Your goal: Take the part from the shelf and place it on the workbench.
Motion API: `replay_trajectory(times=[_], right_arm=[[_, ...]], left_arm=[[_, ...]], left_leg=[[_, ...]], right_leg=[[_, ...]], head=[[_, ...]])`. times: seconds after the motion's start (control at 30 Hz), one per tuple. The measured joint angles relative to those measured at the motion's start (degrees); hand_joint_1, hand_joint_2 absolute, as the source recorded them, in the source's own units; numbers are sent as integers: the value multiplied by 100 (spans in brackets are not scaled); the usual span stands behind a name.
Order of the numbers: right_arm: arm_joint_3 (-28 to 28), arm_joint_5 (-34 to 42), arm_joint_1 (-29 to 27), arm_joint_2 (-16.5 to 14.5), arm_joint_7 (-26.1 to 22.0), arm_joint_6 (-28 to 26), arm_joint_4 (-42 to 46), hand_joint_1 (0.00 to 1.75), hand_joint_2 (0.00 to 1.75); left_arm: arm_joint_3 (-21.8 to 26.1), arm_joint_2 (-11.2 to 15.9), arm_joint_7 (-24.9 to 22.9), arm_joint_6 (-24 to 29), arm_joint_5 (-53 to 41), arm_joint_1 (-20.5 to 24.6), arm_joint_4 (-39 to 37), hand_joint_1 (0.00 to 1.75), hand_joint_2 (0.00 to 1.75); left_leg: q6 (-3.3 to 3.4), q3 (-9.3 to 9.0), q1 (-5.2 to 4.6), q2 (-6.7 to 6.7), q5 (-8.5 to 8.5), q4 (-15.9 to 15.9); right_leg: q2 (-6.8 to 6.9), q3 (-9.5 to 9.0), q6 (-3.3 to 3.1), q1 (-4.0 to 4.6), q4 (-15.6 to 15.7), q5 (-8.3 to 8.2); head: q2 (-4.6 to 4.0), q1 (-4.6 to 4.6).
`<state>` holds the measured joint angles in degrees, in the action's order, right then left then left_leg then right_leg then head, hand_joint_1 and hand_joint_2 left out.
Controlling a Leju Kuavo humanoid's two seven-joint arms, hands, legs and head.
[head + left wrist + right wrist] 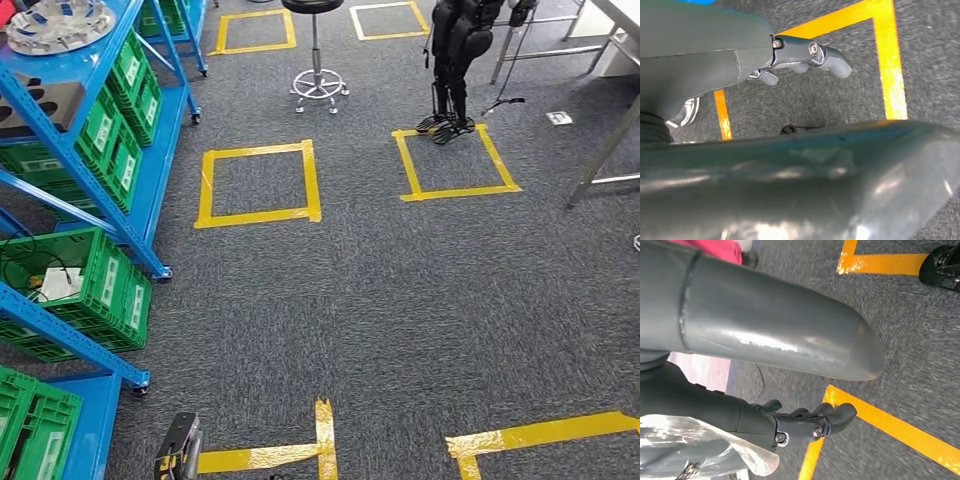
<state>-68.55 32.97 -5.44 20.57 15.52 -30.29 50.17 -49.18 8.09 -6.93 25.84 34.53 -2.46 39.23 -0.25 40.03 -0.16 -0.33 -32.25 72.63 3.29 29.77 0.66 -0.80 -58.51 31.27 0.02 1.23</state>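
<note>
Found the fingers [832, 62] of the left hand [798, 52] stretched out and slightly apart, gripping nothing, with only carpet [810, 105] and yellow tape beneath. Found the same of the right hand [802, 422]: fingers [842, 412] loosely extended over the floor, nothing between them. Could not tell what the silvery sheet beside that wrist was.

Placed both arms hanging at the sides, low over the tape marks. Spotted the likely part [56, 22], a round silvery piece, lying on the top level of the blue shelf [113, 190] at far left, above the green crates [113, 140], well apart from either hand. Took the metal legs at far right for the workbench [604, 152].

Judged the step in hand to be the approach to the shelf, with no reach begun. Would have done best to turn left and square up to the shelf front, stopping short of its castors. Should have kept the fingers apart until level with the top board, and steered clear of the stool [315, 60] and the other robot [456, 60].
</note>
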Motion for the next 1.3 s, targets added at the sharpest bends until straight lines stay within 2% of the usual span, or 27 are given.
replay_trajectory(times=[0.07, 0.13, 0.17, 0.23, 0.3, 0.37, 0.4, 0.43, 0.47, 0.5, 0.53, 0.6, 0.67, 0.73, 0.77, 0.83, 0.87, 0.9, 0.93, 0.97, 1.0, 1.03, 1.1, 1.17, 1.23, 1.27, 1.3], right_arm=[[-13, 3, 4, 0, 0, -1, 2, 0, 0], [-25, 4, 11, 0, -1, -5, 6, 0, 0], [-31, 5, 19, 0, -1, -7, 9, 0, 0], [-37, 7, 42, 1, -1, -9, 17, 0, 0], [-43, 5, 40, 2, -2, -9, 27, 0, 0], [-50, 6, 31, 4, -2, -10, 32, 0, 0], [-54, 11, 29, 6, -1, -14, 32, 0, 0], [-57, 12, 26, 9, 8, -31, 32, 0, 0], [-63, -2, 24, 11, 40, -87, 31, 0, 0], [-71, -47, 25, 12, 100, -197, 30, 0, 0], [-61, -196, 21, 9, 220, -361, 14, 0, 0], [156, -991, -70, -61, 686, -657, -32, 0, 0], [832, -2678, -411, -188, 1147, -756, 71, 0, 0], [1836, -4998, -849, -312, 1284, -758, 348, 0, 0], [2324, -6091, -1010, -372, 1285, -750, 477, 0, 0], [3077, -7618, -1228, -500, 1286, -711, 638, 0, 0], [3371, -7942, -1317, -547, 1287, -690, 688, 0, 0], [3632, -7947, -1399, -597, 1287, -672, 726, 0, 0], [3859, -7719, -1470, -641, 1287, -658, 752, 0, 0], [4044, -7387, -1527, -683, 1287, -643, 777, 0, 0], [4205, -7091, -1577, -720, 1287, -617, 804, 0, 0], [4344, -6918, -1620, -758, 1287, -566, 839, 0, 0], [4592, -6788, -1680, -850, 1287, -381, 907, 0, 0], [4802, -6663, -1702, -958, 1280, -105, 937, 0, 0], [4964, -6534, -1699, -1055, 1265, 173, 945, 0, 0], [5035, -6479, -1696, -1098, 1256, 301, 949, 0, 0], [5108, -6422, -1692, -1134, 1249, 419, 953, 0, 0]], left_arm=[[-1, 4, -1, 1, 4, 1, 0, 0, 0], [-1, 8, -2, 2, 7, 18, 0, 0, 0], [-1, 13, -2, 2, 9, 21, -1, 0, 0], [-1, 18, -2, 2, 12, 2, -2, 0, 0], [-2, 15, -3, 2, 15, -9, -2, 0, 0], [0, 11, -3, 2, 16, 11, -2, 0, 0], [1, 11, -3, 2, 17, 19, -2, 0, 0], [1, 10, -1, 15, 19, 18, -2, 0, 0], [1, 9, 15, 66, 4, 11, -2, 0, 0], [0, 5, 44, 174, -36, 6, -2, 0, 0], [6, -5, 105, 377, -161, 3, -4, 0, 0], [142, -62, 276, 906, -873, 6, -49, 0, 0], [603, -169, 254, 1247, -2372, -69, -75, 0, 0], [1230, -260, -89, 1313, -3951, -299, 48, 0, 0], [1498, -295, -289, 1317, -4452, -436, 149, 0, 0], [1872, -347, -545, 1322, -4811, -622, 341, 0, 0], [2004, -377, -608, 1322, -4829, -670, 418, 0, 0], [2114, -395, -645, 1322, -4835, -700, 486, 0, 0], [2195, -411, -674, 1322, -4843, -729, 541, 0, 0], [2260, -424, -699, 1322, -4852, -762, 586, 0, 0], [2310, -434, -729, 1322, -4857, -796, 625, 0, 0], [2343, -443, -759, 1319, -4849, -826, 658, 0, 0], [2375, -453, -822, 1279, -4767, -846, 725, 0, 0], [2378, -456, -869, 1144, -4571, -833, 794, 0, 0], [2377, -455, -902, 932, -4304, -847, 847, 0, 0], [2376, -457, -914, 826, -4163, -869, 868, 0, 0], [2371, -460, -926, 724, -4025, -883, 890, 0, 0]], left_leg=[[80, -394, -57, 244, 357, -761], [154, -619, -139, 487, 444, -1220], [174, -630, -170, 509, 415, -1266], [216, -634, -165, 381, 442, -1341], [277, -671, -123, 241, 486, -1424], [318, -690, -96, 95, 501, -1452], [325, -690, -93, 18, 499, -1451], [329, -696, -92, -62, 496, -1449], [327, -705, -90, -144, 492, -1447], [319, -719, -85, -231, 486, -1441], [302, -734, -76, -317, 475, -1430], [242, -730, -66, -480, 445, -1379], [171, -680, -55, -636, 443, -1338], [115, -642, -37, -736, 450, -1325], [88, -621, -41, -661, 412, -1277], [34, -448, -46, -342, 175, -895], [10, -280, -43, -180, -1, -544], [-8, -92, -31, -94, -164, -160], [-18, 56, -20, -55, -258, 142], [-21, 118, -13, -39, -248, 271], [-14, 70, -10, -23, -134, 184], [4, -84, -12, 17, 62, -109], [75, -475, -66, 284, 368, -856], [142, -668, -137, 495, 409, -1244], [185, -687, -156, 414, 398, -1321], [209, -710, -143, 348, 419, -1369], [237, -736, -125, 282, 445, -1418]], right_leg=[[134, -58, 20, 15, 3, 56], [256, -89, 62, 33, 4, 103], [322, -101, 83, 41, 12, 114], [398, -152, 123, 40, 28, 144], [119, -66, 162, 19, -176, 295], [-237, 284, 192, 0, -851, 605], [-299, 508, 206, -1, -1245, 737], [-317, 683, 219, -3, -1519, 780], [-322, 767, 228, -5, -1586, 706], [-332, 737, 236, -11, -1420, 517], [-384, 608, 246, -26, -1063, 259], [-634, 304, 255, -67, -347, -49], [-765, 148, 218, -73, -84, -44], [-651, 106, 147, -61, -58, -42], [-603, 97, 111, -64, -49, -49], [-484, 76, 49, -67, -24, -52], [-403, 65, 26, -53, -23, -41], [-304, 54, 9, -39, -22, -26], [-202, 41, -1, -28, -22, -8], [-110, 24, -5, -21, -22, 11], [-30, -1, -4, -17, -22, 32], [41, -34, 0, -14, -22, 56], [168, -87, 20, 3, -18, 110], [293, -100, 58, 27, -4, 149], [420, -166, 104, 30, 30, 167], [384, -193, 126, 23, 22, 199], [262, -182, 146, 14, -61, 270]], head=[[0, -2], [0, -3], [0, -3], [0, -8], [0, -23], [0, -45], [0, -49], [0, -48], [0, -47], [0, -46], [0, -46], [0, -50], [0, -60], [0, -61], [0, -46], [0, 15], [0, 47], [0, 67], [0, 69], [0, 69], [0, 70], [0, 70], [0, 72], [0, 71], [0, 67], [0, 51], [0, 42]])
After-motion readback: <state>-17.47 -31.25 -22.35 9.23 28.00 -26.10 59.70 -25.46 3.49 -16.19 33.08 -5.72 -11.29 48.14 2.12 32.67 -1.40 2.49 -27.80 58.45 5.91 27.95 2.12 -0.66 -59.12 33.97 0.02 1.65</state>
